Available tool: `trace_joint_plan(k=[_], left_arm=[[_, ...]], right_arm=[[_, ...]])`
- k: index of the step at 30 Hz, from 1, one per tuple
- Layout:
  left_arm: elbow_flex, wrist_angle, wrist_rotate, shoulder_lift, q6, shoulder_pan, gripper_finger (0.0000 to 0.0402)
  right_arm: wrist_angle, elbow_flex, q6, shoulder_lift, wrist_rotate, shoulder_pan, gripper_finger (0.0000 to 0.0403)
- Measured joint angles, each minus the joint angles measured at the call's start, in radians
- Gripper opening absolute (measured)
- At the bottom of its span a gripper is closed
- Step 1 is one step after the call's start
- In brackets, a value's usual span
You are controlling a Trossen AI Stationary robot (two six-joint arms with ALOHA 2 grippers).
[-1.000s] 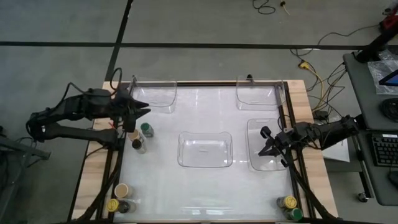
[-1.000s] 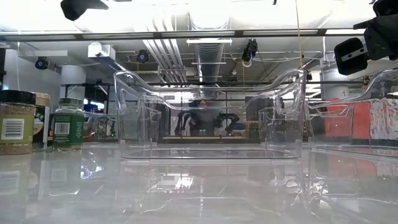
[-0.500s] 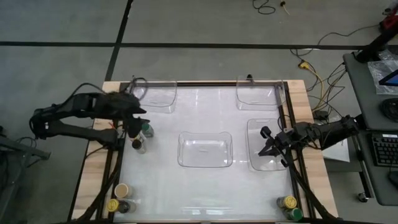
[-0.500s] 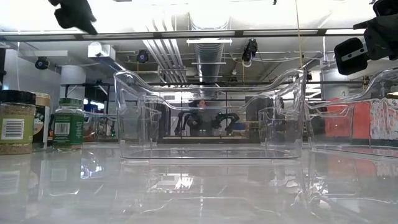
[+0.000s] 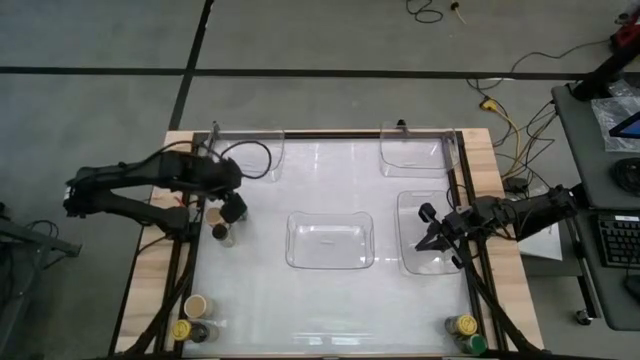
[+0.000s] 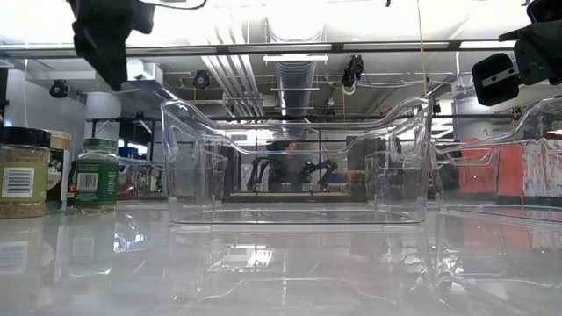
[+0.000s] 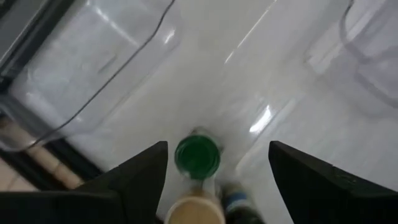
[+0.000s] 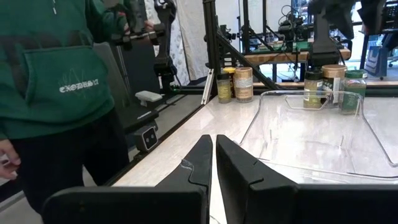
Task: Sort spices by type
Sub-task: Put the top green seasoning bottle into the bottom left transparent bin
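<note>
We note the white tabletop (image 5: 330, 290) with four clear plastic trays: one at the centre (image 5: 330, 241), one at the right edge (image 5: 428, 236), and two along the far edge, left (image 5: 250, 152) and right (image 5: 415, 150).

The left arm reaches in from the left side. The left gripper (image 5: 228, 205) hangs above a small group of jars near the left edge. In the left wrist view its fingers (image 7: 140, 177) stand well apart and hold nothing; the green-lidded jar (image 7: 198, 158) sits upright between them on the tabletop, with a tan-lidded jar (image 7: 194, 211) just beside it.

The right gripper (image 5: 432, 238) waits over the right-edge tray. Its fingers (image 8: 202, 163) are pressed together, empty.

In the high view, the tan-lidded jar shows just beside the left gripper, and the green one is hidden under it. A tan jar (image 5: 195, 305) and a yellow jar (image 5: 181, 328) stand at the near left corner, with a dark jar (image 5: 203, 331) touching or nearly touching them. A yellow jar (image 5: 464, 325) and a green jar (image 5: 476, 345) stand at the near right corner.

The low view shows a black-lidded jar (image 6: 24, 172) at far left, apart from the trays. We cannot tell where the remaining jar is.

A person in a green hoodie (image 8: 53, 68) stands beyond the tabletop.
</note>
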Motion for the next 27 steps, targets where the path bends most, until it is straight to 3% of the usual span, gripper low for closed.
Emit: trace_joint_plan(k=[5, 17, 23, 27], left_arm=[[0.0, -0.032, 0.01, 0.033, 0.023, 0.0, 0.0263], [-0.004, -0.093, 0.104, 0.157, -0.346, 0.003, 0.0263], [-0.011, -0.123, 0.085, 0.191, -0.343, 0.039, 0.0263], [-0.011, -0.111, 0.066, 0.198, -0.199, 0.075, 0.0263]], right_arm=[[0.0, 0.0, 0.0, 0.0, 0.0, 0.0, 0.0013], [0.0, 0.0, 0.0, 0.0, 0.0, 0.0, 0.0013], [0.0, 0.0, 0.0, 0.0, 0.0, 0.0, 0.0013], [0.0, 0.0, 0.0, 0.0, 0.0, 0.0, 0.0013]])
